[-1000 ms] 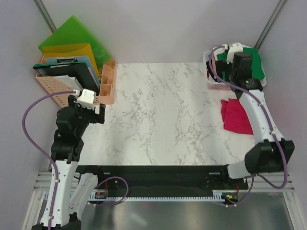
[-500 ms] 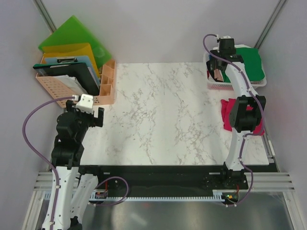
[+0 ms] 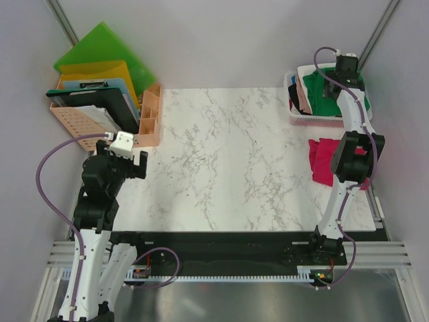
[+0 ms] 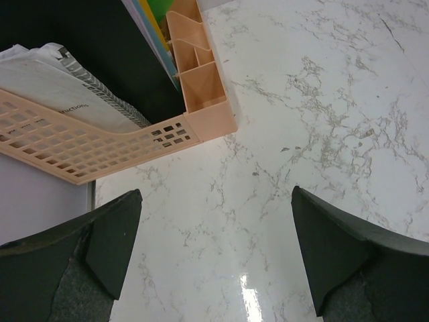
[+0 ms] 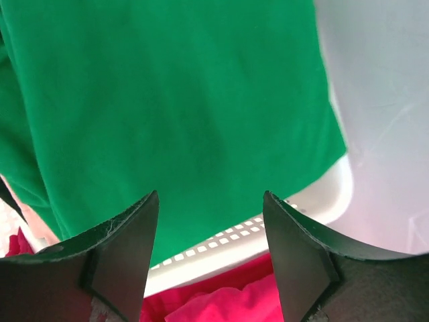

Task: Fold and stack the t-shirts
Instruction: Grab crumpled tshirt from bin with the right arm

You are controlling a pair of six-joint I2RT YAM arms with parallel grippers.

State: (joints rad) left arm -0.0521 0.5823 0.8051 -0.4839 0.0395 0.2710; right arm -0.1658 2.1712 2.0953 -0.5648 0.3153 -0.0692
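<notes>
— What's different from a moment ago?

— The right arm. A second back it was already reaching out, with its gripper higher over the basket [image 3: 315, 121] at the far right corner of the counter [image 3: 228, 161]. Since then it has come down and swung across, and the right gripper [image 3: 345, 67] now hangs over the basket's far right side.

— Holding anything?

— No. In the wrist view the right gripper [image 5: 209, 201] is partly open, with the green t-shirt [image 5: 174, 100] filling the gap below it. Nothing is pinched, and I can't tell whether the fingers touch the cloth yet.

— Where are the shirts?

— The green t-shirt [image 3: 322, 90] is heaped in the basket, draped toward its rim. The magenta-red t-shirt [image 3: 323, 161] lies crumpled on the counter along the right edge, just nearer than the basket.

— And the left arm?

— It has hardly moved. The left gripper [image 4: 214, 255] is spread wide, above bare counter near the left edge, beside the peach desk organiser [image 4: 201, 100].

— So what does the shift mean?

— I'd say the right arm is lining up to take the green shirt out of the basket. No folding has begun and no shirt lies flat, so the task looks barely started.
</notes>
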